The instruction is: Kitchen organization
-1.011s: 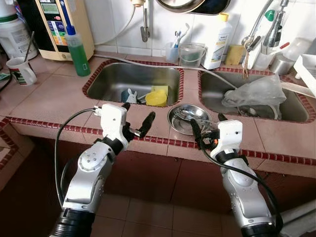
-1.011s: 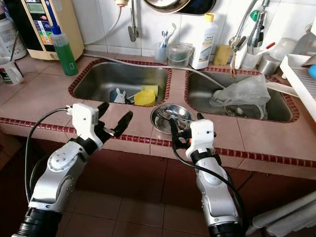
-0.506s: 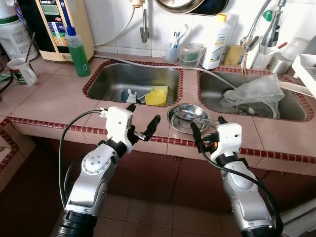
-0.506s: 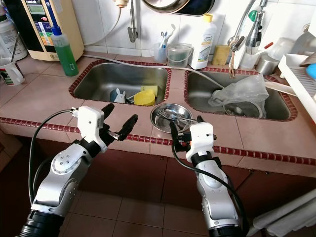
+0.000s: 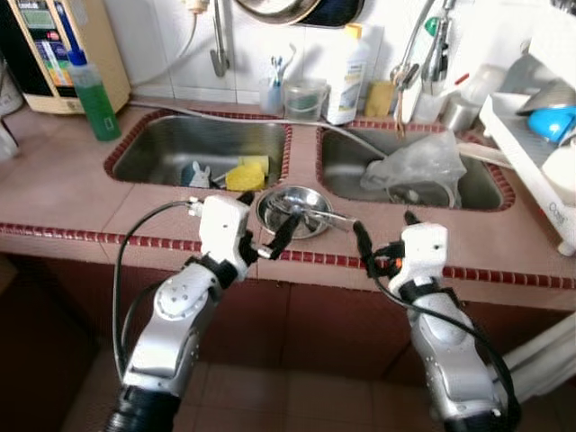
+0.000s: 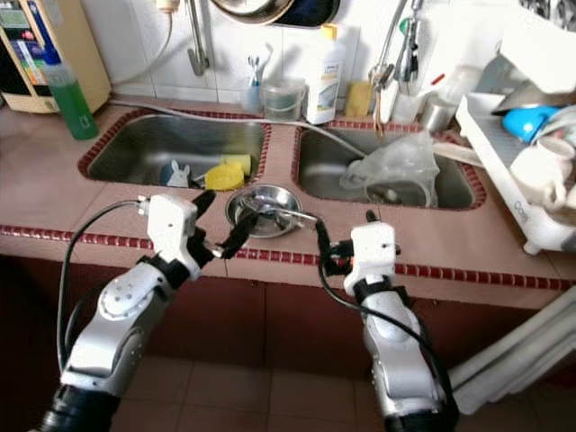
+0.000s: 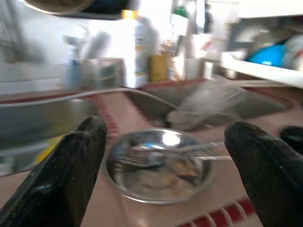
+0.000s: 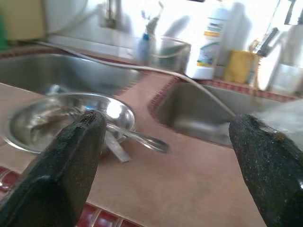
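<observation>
A round steel bowl (image 5: 292,209) holding a fork and a spoon (image 8: 137,137) sits on the pink tiled counter (image 5: 81,202) between the two sinks, near the front edge. My left gripper (image 5: 261,227) hovers open just left of the bowl, low over the counter edge; the left wrist view looks straight at the bowl (image 7: 158,165) between the black fingers (image 7: 71,175). My right gripper (image 5: 385,236) stands open to the right of the bowl, a short way off, holding nothing. The bowl (image 8: 61,120) lies beside one of its fingers (image 8: 71,161).
The left sink (image 5: 144,153) holds a yellow sponge (image 5: 238,175) and a small cup. A crumpled plastic bag (image 5: 414,171) lies in the right sink. A green bottle (image 5: 90,85), a white soap bottle (image 5: 342,63) and a dish rack (image 5: 531,144) line the back and right.
The whole picture has shifted: the camera turned right, bringing the dish rack into view. Both grippers stay open; the left one now sits closer to the steel bowl.
</observation>
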`<state>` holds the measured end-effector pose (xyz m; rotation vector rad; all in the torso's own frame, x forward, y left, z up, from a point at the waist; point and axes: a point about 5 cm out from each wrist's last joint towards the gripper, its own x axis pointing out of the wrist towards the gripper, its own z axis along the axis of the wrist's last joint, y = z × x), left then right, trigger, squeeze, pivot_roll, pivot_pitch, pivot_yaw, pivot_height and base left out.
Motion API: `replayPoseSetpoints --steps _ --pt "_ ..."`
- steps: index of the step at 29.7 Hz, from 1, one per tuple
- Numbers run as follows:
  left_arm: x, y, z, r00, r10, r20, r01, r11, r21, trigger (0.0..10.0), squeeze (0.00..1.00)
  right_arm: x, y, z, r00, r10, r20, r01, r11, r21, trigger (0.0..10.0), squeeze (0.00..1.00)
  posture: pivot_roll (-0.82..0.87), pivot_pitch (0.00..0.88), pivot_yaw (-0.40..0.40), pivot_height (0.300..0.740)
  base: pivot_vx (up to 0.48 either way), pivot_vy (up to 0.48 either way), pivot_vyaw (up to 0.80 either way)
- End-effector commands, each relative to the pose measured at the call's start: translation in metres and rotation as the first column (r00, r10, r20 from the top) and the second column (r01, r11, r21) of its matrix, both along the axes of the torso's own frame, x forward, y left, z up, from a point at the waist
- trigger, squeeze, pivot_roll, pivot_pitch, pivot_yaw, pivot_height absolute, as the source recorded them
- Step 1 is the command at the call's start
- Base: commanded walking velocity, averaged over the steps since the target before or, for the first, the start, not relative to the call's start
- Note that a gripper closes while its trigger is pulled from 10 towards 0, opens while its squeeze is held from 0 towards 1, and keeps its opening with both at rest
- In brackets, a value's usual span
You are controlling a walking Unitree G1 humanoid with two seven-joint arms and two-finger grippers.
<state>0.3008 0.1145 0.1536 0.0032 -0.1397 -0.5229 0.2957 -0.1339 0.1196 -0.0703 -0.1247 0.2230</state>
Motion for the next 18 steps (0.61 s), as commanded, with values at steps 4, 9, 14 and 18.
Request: replayPoseSetpoints --steps 4,9,14,18 --pt "0.000 -0.009 0.003 1.000 -0.026 0.010 0.027 0.999 -0.020 10.0 0.00 0.001 -0.009 0.004 1.000 -0.018 0.017 0.018 1.000 -0.014 10.0 0.00 -0.08 0.000 -0.005 0.740 0.000 0.000 0.00" --pt "-0.001 -0.010 0.001 1.000 -0.028 0.010 0.028 1.000 -0.006 10.0 0.00 -0.001 -0.009 -0.002 1.000 0.000 -0.005 0.000 1.000 -0.022 10.0 0.00 -0.08 0.000 -0.004 0.740 0.000 0.000 0.00" --pt "-0.003 -0.012 -0.004 0.999 -0.041 0.001 0.041 0.999 0.031 10.0 0.00 -0.006 -0.006 -0.010 0.998 0.045 -0.043 -0.046 0.999 -0.019 10.0 0.00 -0.08 0.000 -0.006 0.740 0.000 0.000 0.00" --pt "-0.006 -0.017 -0.009 0.998 -0.069 -0.007 0.069 0.996 0.062 10.0 0.00 -0.008 -0.006 -0.012 0.996 0.071 -0.055 -0.072 0.997 -0.021 10.0 0.00 -0.09 0.005 -0.007 0.740 0.000 0.000 0.00"
